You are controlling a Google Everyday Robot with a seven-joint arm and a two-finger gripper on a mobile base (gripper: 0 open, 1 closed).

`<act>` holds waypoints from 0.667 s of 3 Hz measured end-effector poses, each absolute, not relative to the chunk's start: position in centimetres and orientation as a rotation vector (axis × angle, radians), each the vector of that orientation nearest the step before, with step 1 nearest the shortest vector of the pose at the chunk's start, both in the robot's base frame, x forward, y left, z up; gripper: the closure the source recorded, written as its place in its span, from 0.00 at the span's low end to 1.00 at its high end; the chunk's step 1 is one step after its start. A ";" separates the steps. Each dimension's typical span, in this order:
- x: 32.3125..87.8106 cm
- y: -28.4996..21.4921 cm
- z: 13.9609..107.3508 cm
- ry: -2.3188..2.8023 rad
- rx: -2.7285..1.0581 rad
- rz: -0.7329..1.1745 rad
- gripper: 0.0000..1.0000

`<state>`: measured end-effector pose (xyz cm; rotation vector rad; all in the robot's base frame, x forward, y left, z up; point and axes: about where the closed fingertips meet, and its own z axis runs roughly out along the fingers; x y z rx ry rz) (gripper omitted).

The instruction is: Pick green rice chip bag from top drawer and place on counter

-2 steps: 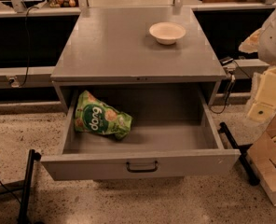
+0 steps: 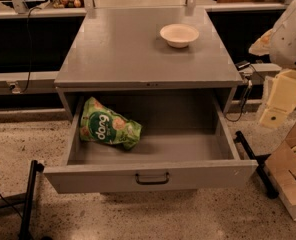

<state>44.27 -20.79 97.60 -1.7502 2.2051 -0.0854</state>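
The green rice chip bag point(image 2: 108, 127) lies on its side in the left part of the open top drawer point(image 2: 153, 178), leaning against the left wall. The drawer is pulled fully out, with its dark bar handle point(image 2: 152, 178) centred on the front panel. The grey counter point(image 2: 123, 49) lies above it. My arm and gripper point(image 2: 278, 104) are at the right edge of the view, beside the cabinet's right side, well above the drawer and well away from the bag. Nothing shows in the gripper.
A white bowl point(image 2: 179, 35) stands on the counter at the back right. A cardboard box point(image 2: 293, 176) sits on the speckled floor at the right. A black stand leg point(image 2: 29, 199) is at the front left. Dark shelving runs behind the cabinet.
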 end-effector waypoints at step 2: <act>55.8 -9.0 94.4 2.064 -1.814 0.069 0.00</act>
